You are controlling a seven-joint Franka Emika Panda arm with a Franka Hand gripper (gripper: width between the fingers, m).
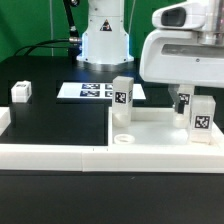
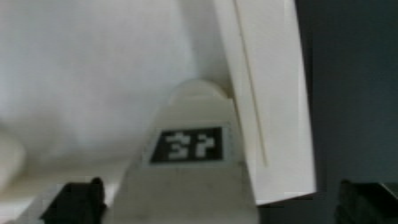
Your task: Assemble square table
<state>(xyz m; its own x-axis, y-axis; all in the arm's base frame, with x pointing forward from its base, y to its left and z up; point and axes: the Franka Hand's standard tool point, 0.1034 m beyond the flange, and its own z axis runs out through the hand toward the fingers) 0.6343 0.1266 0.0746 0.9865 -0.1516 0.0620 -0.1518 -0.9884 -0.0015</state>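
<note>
slab (image 1: 155, 125) with raised rim holds one upright leg (image 1: 122, 95) and a second leg (image 1: 200, 112) between wide-open jaws, which grip nothing.

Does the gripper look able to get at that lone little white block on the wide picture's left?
Probably yes: the lone block stands clear on the table, nothing beside or over it; the gripper is open, but across the scene.

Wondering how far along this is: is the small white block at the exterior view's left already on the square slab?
No, that block sits alone on the black table, apart from the square slab.
</note>
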